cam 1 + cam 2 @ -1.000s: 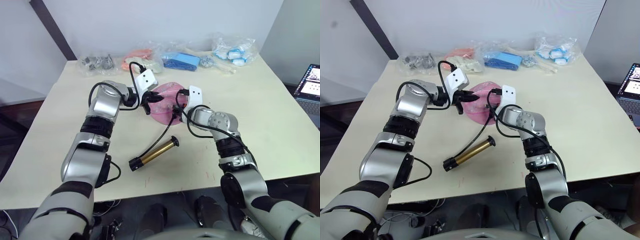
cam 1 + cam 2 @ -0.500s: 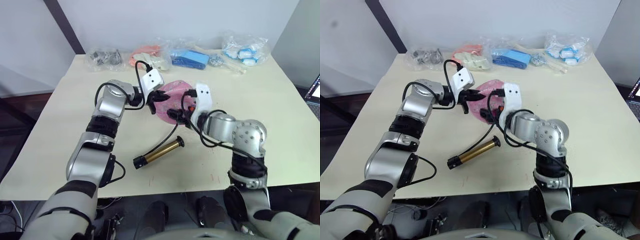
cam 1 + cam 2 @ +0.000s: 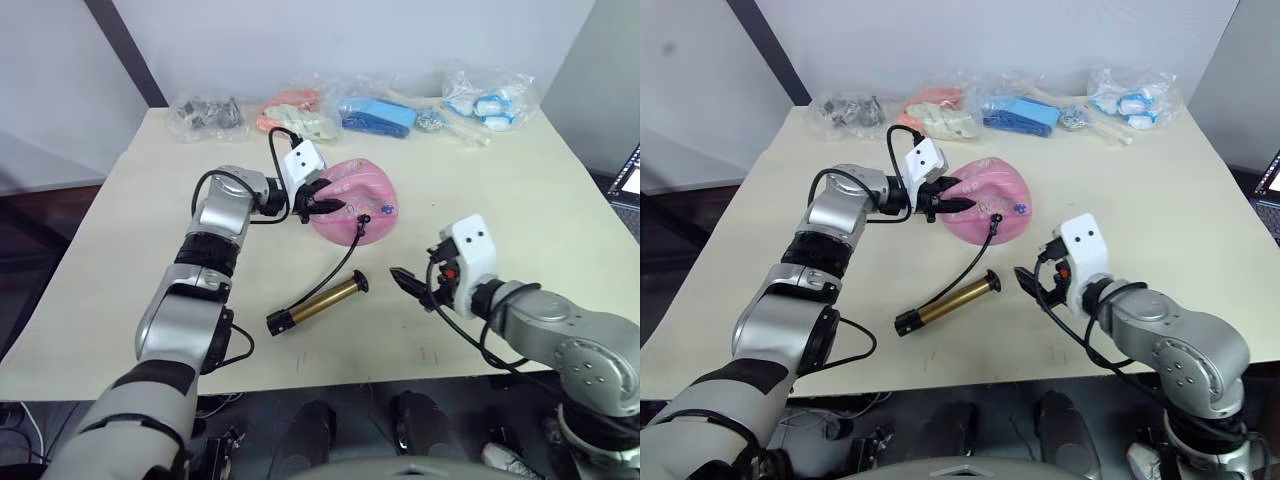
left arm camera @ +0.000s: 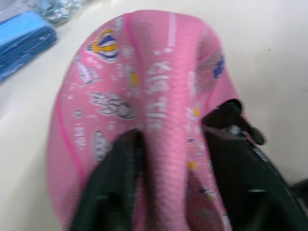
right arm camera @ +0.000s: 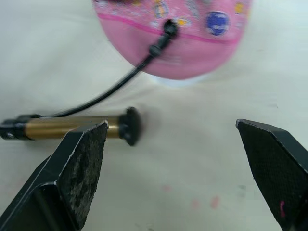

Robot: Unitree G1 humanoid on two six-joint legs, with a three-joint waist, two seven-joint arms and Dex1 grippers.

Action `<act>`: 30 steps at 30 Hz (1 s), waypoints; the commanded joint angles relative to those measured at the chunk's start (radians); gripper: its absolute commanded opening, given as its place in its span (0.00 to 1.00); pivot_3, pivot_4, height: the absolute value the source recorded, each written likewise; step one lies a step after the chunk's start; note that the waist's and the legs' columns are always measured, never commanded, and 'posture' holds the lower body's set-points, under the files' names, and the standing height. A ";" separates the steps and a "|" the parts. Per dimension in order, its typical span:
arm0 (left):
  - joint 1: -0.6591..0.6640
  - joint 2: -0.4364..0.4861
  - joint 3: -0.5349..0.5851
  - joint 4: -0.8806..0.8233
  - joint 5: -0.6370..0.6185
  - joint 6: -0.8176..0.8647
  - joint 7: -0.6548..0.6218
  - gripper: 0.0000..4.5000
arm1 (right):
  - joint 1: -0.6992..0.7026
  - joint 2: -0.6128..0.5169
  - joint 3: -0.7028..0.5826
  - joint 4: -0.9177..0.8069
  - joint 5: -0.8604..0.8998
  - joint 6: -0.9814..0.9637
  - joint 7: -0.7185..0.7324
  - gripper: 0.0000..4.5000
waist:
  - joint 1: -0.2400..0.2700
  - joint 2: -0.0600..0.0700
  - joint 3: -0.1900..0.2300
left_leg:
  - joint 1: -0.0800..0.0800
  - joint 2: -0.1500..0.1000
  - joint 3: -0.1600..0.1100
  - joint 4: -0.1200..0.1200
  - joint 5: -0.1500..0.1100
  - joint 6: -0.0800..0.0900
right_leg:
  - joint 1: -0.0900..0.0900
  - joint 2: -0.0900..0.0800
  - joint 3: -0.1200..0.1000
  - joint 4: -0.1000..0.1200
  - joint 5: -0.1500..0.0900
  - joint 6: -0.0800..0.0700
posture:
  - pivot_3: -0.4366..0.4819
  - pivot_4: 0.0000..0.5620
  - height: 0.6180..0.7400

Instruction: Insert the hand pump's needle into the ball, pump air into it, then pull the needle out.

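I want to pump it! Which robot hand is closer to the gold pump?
Right. The right gripper hangs open just beside the pump; the left gripper is farther, letting go of the ball.

The hand pump (image 3: 313, 304) lies on the table (image 3: 560, 210), its hose running up and back to the ball (image 3: 356, 200) just behind it. The needle (image 5: 166, 32) sits at the ball's near face, apparently stuck in, though the joint is hard to make out. The left gripper (image 3: 325, 204) is opening around a fold at the ball's left edge, behind the pump. The right gripper (image 3: 412, 285) hovers, spread wide, to the pump's right, apart from it. Bags (image 3: 378, 117) line the table's far edge, well behind the pump.
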 commanded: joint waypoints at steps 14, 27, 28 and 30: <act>0.359 0.139 0.236 -0.504 -0.298 0.339 0.050 0.99 | 0.123 -0.259 -0.086 0.041 -0.163 -0.495 0.389 1.00 | 0.018 -0.003 0.015 | -0.005 0.001 0.001 0.002 0.000 0.000 | -0.003 -0.002 0.000 -0.001 0.002 -0.004 | 0.48 0.27 1.00; 0.614 0.268 0.347 -0.533 -0.442 0.264 -0.101 0.99 | 0.410 -0.346 -0.314 0.098 -0.104 -0.710 0.725 1.00 | 0.035 -0.005 0.017 | -0.007 0.001 0.000 0.006 0.000 0.000 | -0.003 -0.004 -0.003 -0.001 0.002 -0.004 | 0.48 0.27 1.00; 0.629 0.281 0.349 -0.529 -0.444 0.258 -0.114 0.99 | 0.451 -0.348 -0.340 0.102 -0.110 -0.737 0.754 1.00 | 0.035 -0.005 0.017 | -0.007 0.001 0.000 0.006 0.000 0.000 | -0.003 -0.005 -0.003 -0.001 0.002 -0.004 | 0.48 0.27 1.00; 0.652 0.295 0.348 -0.527 -0.444 0.248 -0.124 0.99 | 0.516 -0.348 -0.385 0.118 -0.120 -0.784 0.805 1.00 | 0.039 -0.005 0.017 | -0.006 0.001 0.000 0.006 0.000 0.000 | -0.002 -0.005 -0.003 -0.001 0.002 -0.004 | 0.48 0.27 1.00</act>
